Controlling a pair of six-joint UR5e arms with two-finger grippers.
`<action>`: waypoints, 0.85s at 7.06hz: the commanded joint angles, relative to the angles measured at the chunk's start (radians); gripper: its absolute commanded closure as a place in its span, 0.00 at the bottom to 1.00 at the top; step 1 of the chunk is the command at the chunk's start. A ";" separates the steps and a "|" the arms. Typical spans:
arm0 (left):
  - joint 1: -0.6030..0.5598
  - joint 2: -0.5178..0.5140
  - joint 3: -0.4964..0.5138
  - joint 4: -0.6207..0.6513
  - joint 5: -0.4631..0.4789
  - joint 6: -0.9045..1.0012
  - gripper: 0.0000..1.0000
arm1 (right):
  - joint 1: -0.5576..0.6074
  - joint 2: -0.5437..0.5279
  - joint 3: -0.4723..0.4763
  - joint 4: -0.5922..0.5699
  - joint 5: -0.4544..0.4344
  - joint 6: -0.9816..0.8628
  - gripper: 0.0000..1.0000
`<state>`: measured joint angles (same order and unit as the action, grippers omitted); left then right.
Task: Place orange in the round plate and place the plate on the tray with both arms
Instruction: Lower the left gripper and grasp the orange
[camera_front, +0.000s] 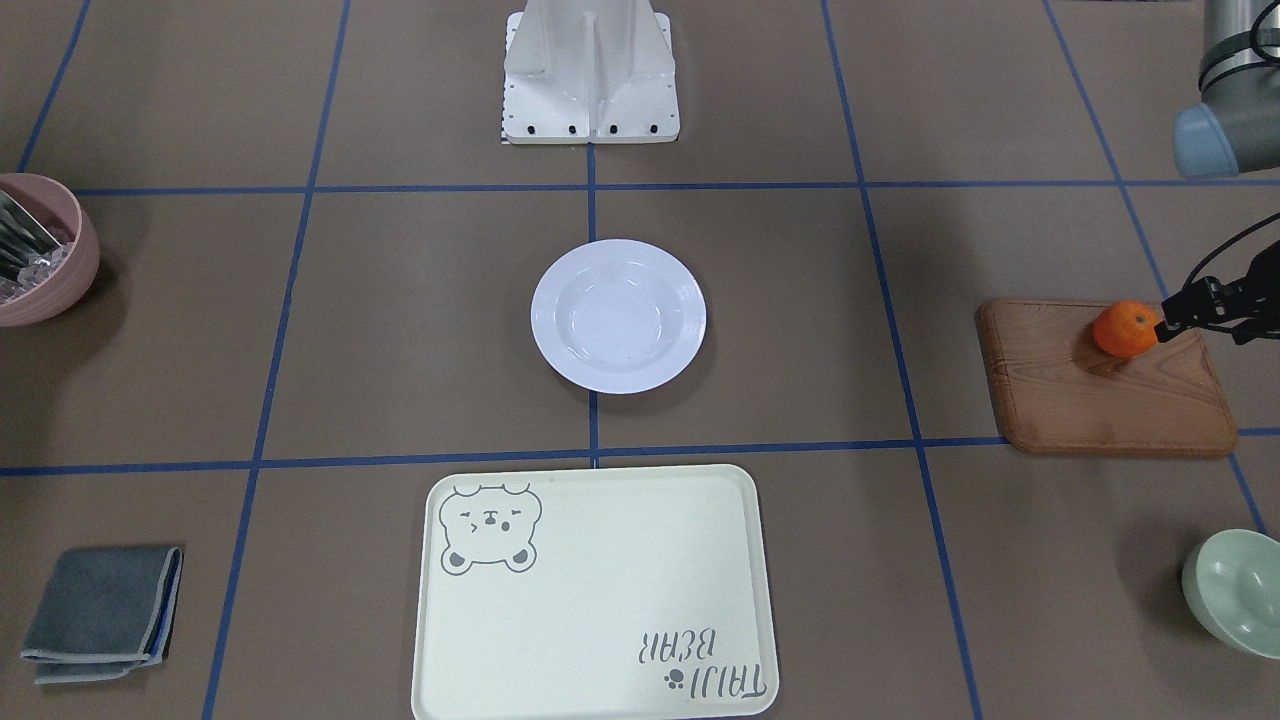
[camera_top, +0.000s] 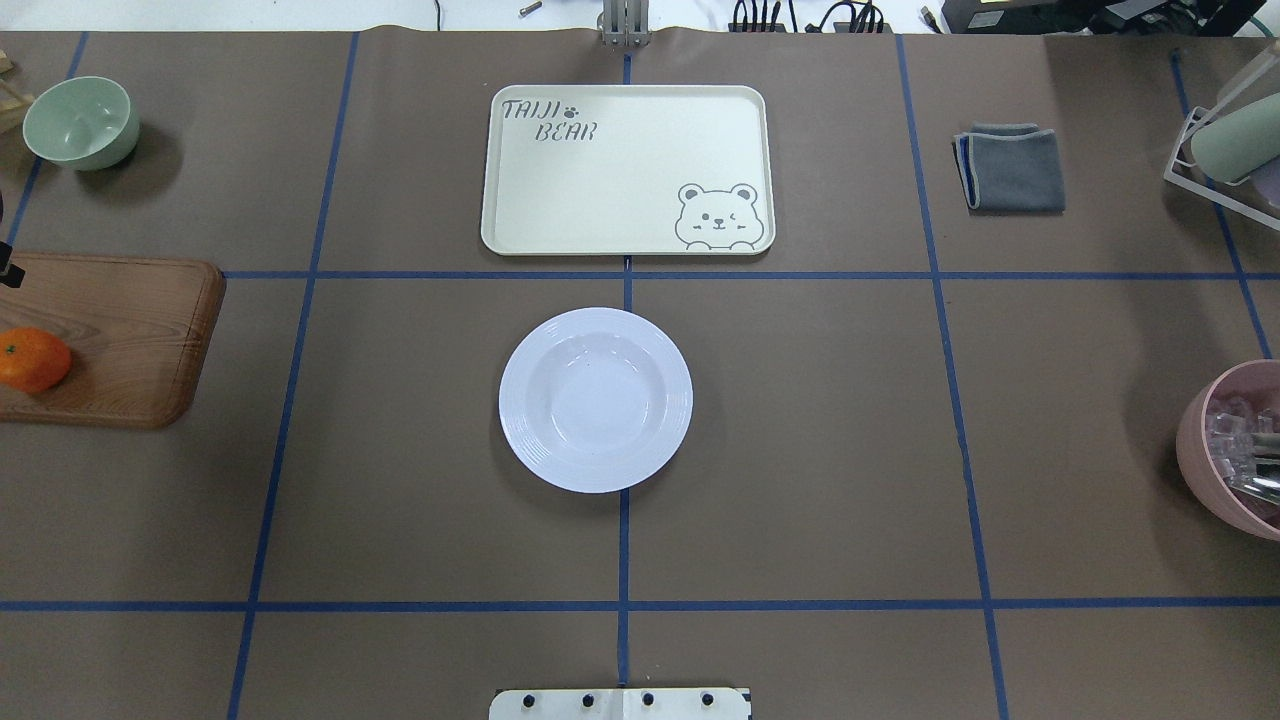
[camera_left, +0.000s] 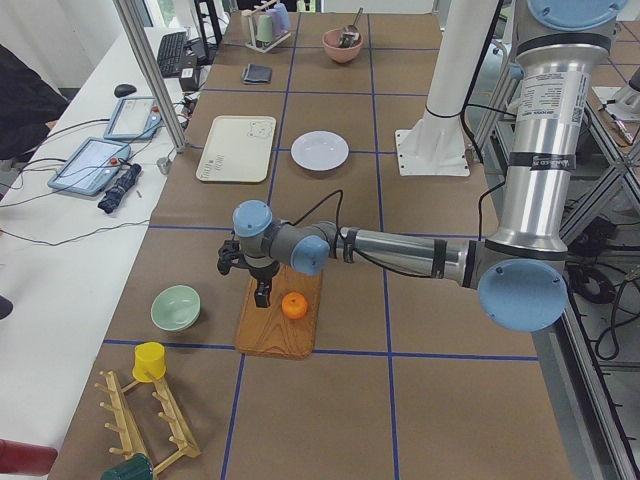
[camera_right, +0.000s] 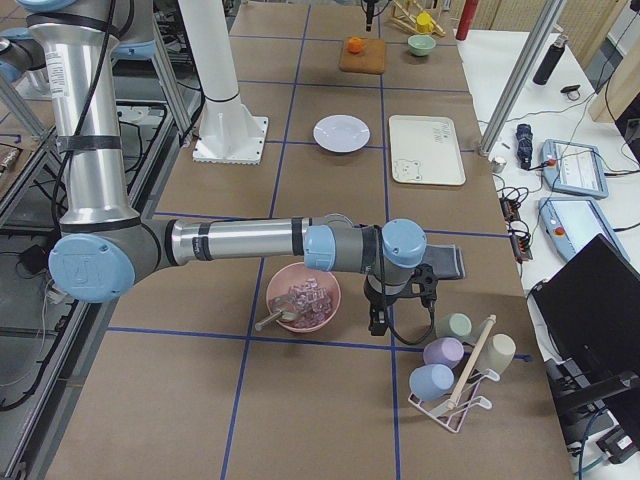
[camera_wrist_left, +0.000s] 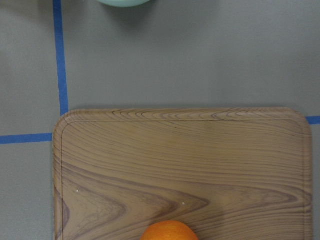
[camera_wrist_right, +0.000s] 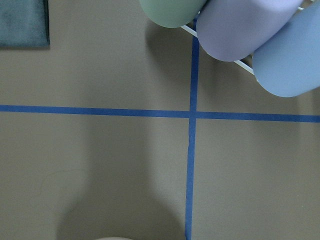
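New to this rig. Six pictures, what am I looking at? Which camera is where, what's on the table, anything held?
This is a robot with two jointed arms at a brown table marked with blue tape. Two pictures look down on the table, one from behind the robot, one facing it; two look along it from the ends; two come from cameras on the wrists. In the middle sit an empty white plate and a cream tray. An orange lies on a wooden board, with the left tool close beside it. The right tool hangs over bare table near a pink bowl and a cup rack. A green bowl and a grey cloth lie further out. Nothing looks held; both tools are open.
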<state>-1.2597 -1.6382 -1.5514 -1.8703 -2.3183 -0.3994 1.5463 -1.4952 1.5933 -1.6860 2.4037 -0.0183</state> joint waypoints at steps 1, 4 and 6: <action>0.046 0.018 0.048 -0.078 0.001 -0.021 0.01 | 0.000 0.006 0.016 0.003 0.022 0.046 0.00; 0.088 0.038 0.056 -0.076 0.002 -0.015 0.01 | 0.000 0.006 0.016 0.000 0.023 0.046 0.00; 0.132 0.038 0.077 -0.078 0.002 -0.015 0.01 | -0.005 0.006 0.010 0.000 0.023 0.046 0.00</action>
<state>-1.1569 -1.6018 -1.4858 -1.9470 -2.3165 -0.4141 1.5442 -1.4896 1.6068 -1.6856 2.4274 0.0282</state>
